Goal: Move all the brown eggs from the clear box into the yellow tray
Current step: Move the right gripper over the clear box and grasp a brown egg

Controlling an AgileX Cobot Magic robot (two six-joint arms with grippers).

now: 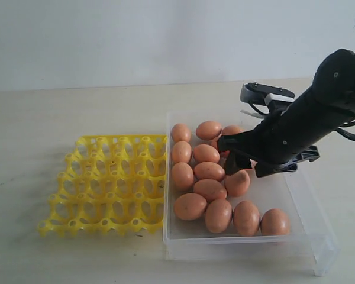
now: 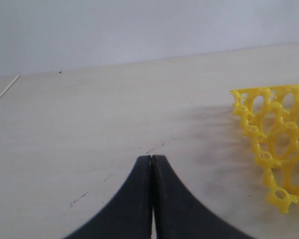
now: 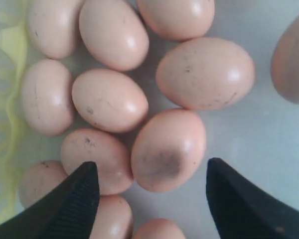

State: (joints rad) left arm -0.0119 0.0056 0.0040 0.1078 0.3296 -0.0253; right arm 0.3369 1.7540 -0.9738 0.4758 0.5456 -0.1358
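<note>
Several brown eggs (image 1: 209, 171) lie bunched in the left half of the clear box (image 1: 242, 245). The yellow tray (image 1: 106, 183) sits just left of the box, and its cups hold nothing. My right gripper (image 1: 228, 155) hangs over the eggs at the back of the box. In the right wrist view, this gripper (image 3: 152, 172) is open, its fingers either side of an egg with a dark smudge (image 3: 168, 149) and not touching it. My left gripper (image 2: 152, 158) is shut on nothing, high over the bare table. The tray's edge lies to its right.
The pale table (image 1: 59, 118) runs back to a white wall. The right part of the box floor (image 3: 249, 144) holds only one egg (image 1: 275, 222). The box's clasp corner (image 1: 324, 257) juts out at the front right.
</note>
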